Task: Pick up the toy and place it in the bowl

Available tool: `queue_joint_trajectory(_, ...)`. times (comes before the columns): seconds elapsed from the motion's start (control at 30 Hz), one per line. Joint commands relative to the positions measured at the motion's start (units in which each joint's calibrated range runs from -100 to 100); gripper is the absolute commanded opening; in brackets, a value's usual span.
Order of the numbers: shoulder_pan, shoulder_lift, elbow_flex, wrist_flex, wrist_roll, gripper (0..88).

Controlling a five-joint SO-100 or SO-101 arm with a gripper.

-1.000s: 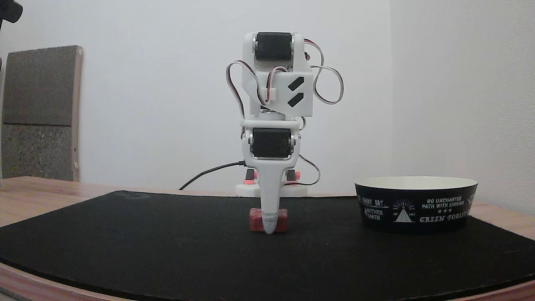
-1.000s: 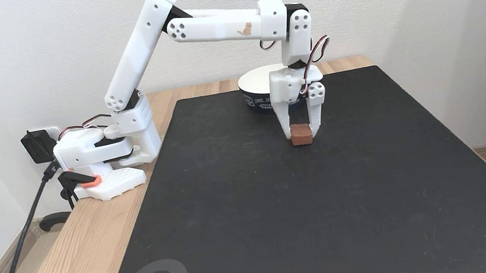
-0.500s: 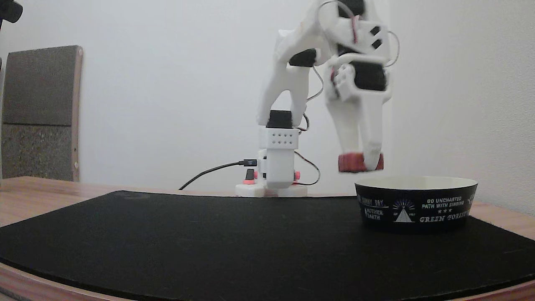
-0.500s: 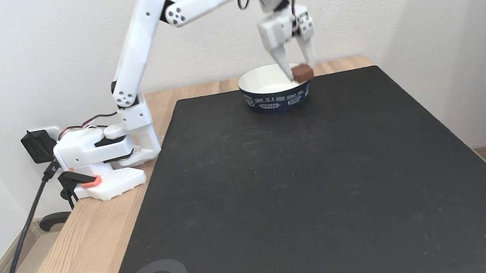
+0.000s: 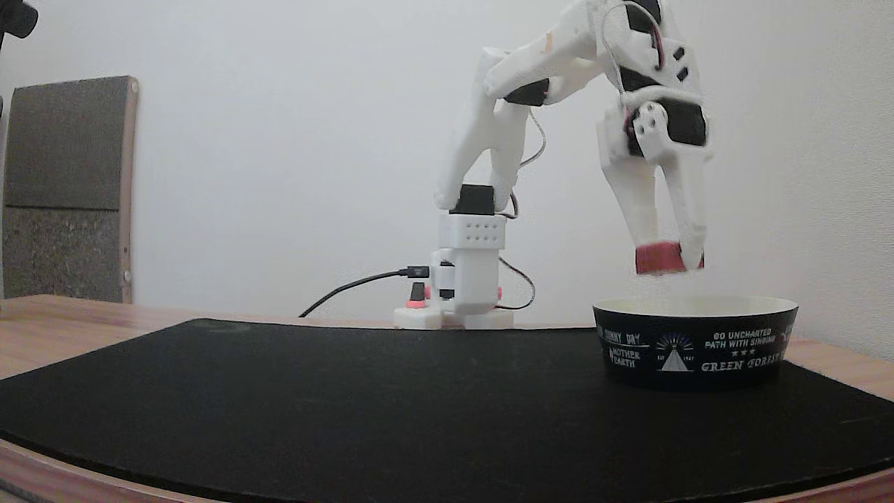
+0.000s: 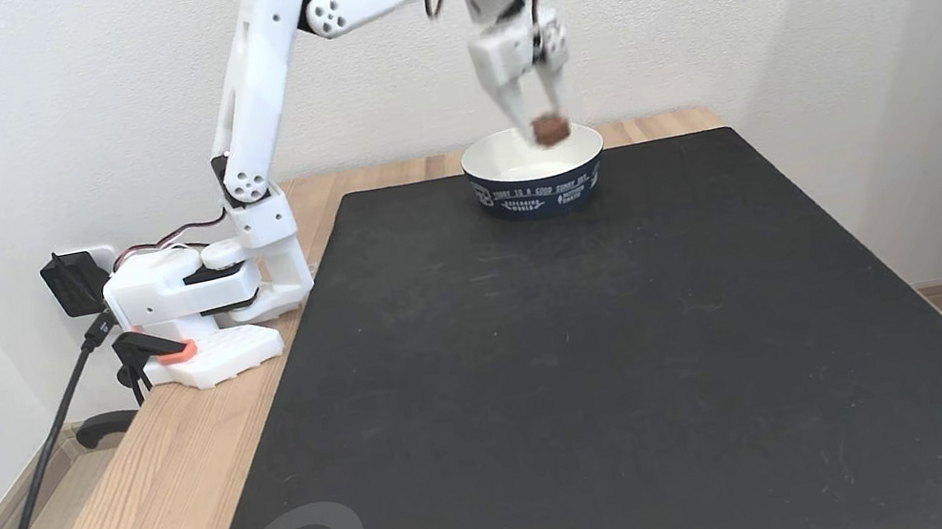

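Note:
The red toy (image 5: 660,258) hangs in the air just above the bowl (image 5: 693,340), pinched between the white fingers of my gripper (image 5: 669,257), which is shut on it. In the higher fixed view the toy (image 6: 549,129) sits over the cream inside of the bowl (image 6: 536,182), with the gripper (image 6: 546,127) pointing down from the raised arm. The bowl is black outside with white lettering and a triangle emblem, and it stands on the far part of the black mat.
A large black mat (image 6: 607,376) covers most of the wooden table (image 6: 128,519). The arm's base (image 6: 197,303) is clamped at the table's left edge, with a black cable (image 6: 35,487) running down. A grey board (image 5: 66,188) leans against the wall.
The gripper lifted the toy off the mat, swung it toward the bowl, and now holds it over the bowl's inside rather than at its rim.

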Motion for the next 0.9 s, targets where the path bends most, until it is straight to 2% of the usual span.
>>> queue_joint_trajectory(0.0,0.45,-2.76,2.51,-1.14,-0.19,24.6)
queue_joint_trajectory(0.1,0.45,-2.76,2.42,-1.14,0.07,28.4)
queue_joint_trajectory(0.27,1.12,-3.76,2.24,-3.85,0.18,28.8)
queue_joint_trajectory(0.43,8.07,-11.59,-0.28,-9.35,-0.14,28.6)
queue_joint_trajectory(0.57,17.1,-21.68,1.07,-12.14,-0.19,28.3)
queue_joint_trajectory(0.67,22.04,-28.52,10.89,-10.79,0.13,27.4)
queue_joint_trajectory(0.77,23.79,-34.19,25.4,-10.11,0.28,18.0)
queue_joint_trajectory(0.8,24.8,-38.35,36.13,-10.37,0.28,8.3)
queue_joint_trajectory(0.87,25.8,-43.02,46.67,-10.7,0.28,1.1)
